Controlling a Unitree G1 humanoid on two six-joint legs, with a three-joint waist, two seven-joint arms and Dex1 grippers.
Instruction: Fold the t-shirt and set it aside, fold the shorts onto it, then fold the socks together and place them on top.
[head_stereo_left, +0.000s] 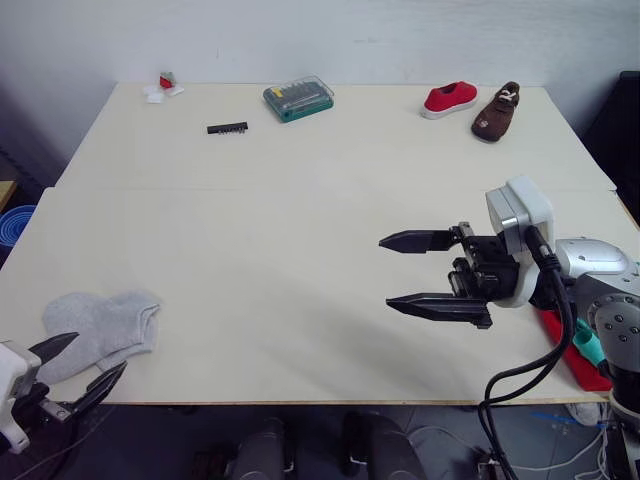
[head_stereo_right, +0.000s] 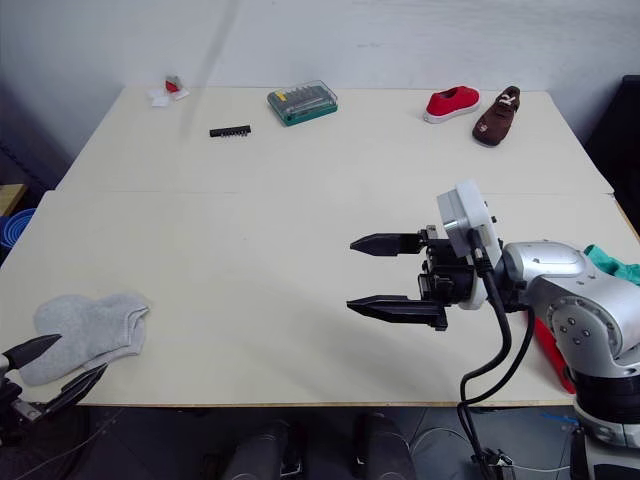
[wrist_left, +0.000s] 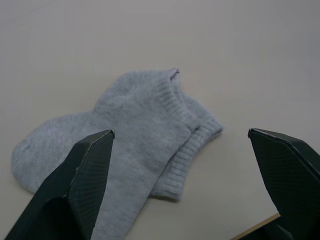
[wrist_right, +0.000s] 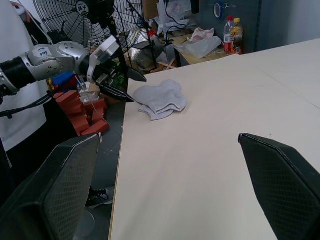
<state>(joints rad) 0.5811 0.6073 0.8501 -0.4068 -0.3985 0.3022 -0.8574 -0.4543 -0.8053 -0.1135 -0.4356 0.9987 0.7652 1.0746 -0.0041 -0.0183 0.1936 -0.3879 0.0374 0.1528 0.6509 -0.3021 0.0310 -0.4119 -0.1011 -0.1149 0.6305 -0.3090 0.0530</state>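
Fingers: both pairs spread, empty | socks (head_stereo_left: 98, 328) stacked at tabletop (head_stereo_left: 300, 230) near-left corner, by left gripper (head_stereo_left: 78, 372) | t-shirt (head_stereo_left: 575, 350), shorts (head_stereo_left: 590, 345) by right edge | socks not yet placed

The right gripper (head_stereo_right: 378, 275) is over the middle of the table (head_stereo_right: 300, 200), and its two black fingers (head_stereo_right: 385, 243) are spread apart with nothing between them. They point toward the grey socks (head_stereo_right: 85, 330), which lie far off near the table's front edge. The left gripper (head_stereo_right: 50, 368) is wide apart too, and the socks lie just past its tips. A red shoe (head_stereo_right: 450, 103) and a brown shoe (head_stereo_right: 496, 116) sit side by side, far beyond the right fingers.
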